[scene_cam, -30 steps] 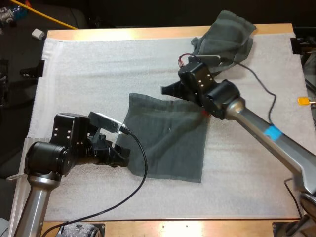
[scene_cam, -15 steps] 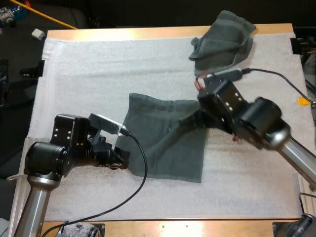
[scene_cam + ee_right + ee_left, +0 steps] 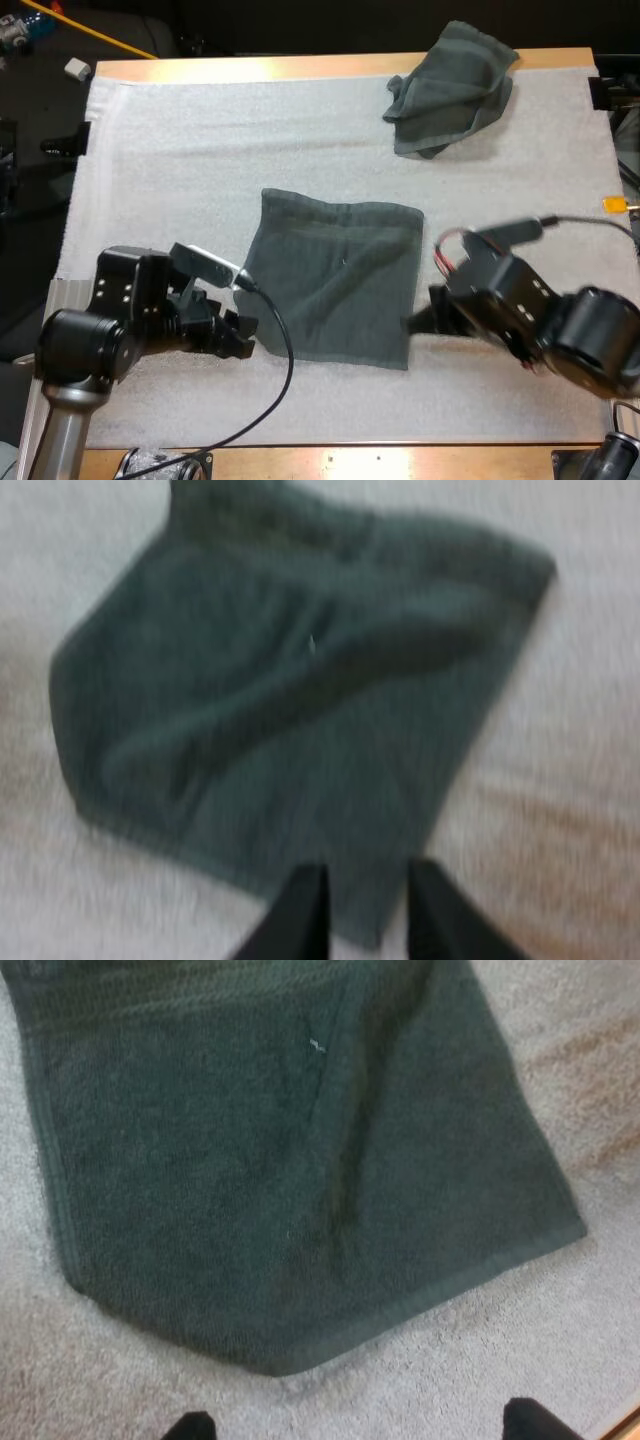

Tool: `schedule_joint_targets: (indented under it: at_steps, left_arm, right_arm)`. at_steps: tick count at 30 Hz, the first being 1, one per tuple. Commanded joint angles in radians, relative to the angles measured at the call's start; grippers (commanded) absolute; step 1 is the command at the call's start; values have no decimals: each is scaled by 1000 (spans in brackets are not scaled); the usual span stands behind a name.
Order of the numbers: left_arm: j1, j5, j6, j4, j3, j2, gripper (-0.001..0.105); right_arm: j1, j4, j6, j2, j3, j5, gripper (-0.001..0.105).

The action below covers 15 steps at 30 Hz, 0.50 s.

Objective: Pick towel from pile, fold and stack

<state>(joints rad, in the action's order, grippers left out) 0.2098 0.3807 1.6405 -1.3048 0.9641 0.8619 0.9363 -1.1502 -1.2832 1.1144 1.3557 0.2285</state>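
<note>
A dark grey-green towel (image 3: 335, 285) lies spread flat in the middle of the white mat (image 3: 200, 140). A second towel (image 3: 450, 85), crumpled, sits at the far right of the mat. My left gripper (image 3: 240, 335) rests low at the flat towel's near left corner, open, its fingertips (image 3: 190, 1426) wide apart just short of the towel (image 3: 290, 1160). My right gripper (image 3: 415, 322) is at the towel's near right corner. Its fingers (image 3: 300, 910) stand a little apart over the edge of the towel (image 3: 290, 700), holding nothing.
The wooden table's edge (image 3: 330, 460) runs close along the near side of the mat. Bare mat stretches to the left and behind the flat towel.
My right arm has swept from the flat towel's far right corner down to its near right corner. My left gripper has shifted slightly toward the near side. The towel lies unchanged.
</note>
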Motion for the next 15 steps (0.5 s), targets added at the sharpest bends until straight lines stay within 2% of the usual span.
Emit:
schedule_joint_targets:
  at_steps: [1, 5, 7, 13, 15]
  left_arm:
    - [6, 2, 4, -26, 5, -39, 56]
    - [5, 4, 11, -46, 5, -78, 56]
    - [5, 7, 16, -54, 4, -96, 56]
    - [3, 17, 28, -77, 3, -137, 56]
    - [2, 15, 25, -75, 4, -130, 56]
  right_arm:
    - [32, -20, 90, -85, -90, -9, 32]
    - [64, -31, 172, -155, -186, -29, 51]
    - [85, -35, 214, -180, -227, -40, 57]
    - [143, -14, 321, -221, -343, -47, 58]
    - [143, -22, 314, -219, -330, -37, 58]
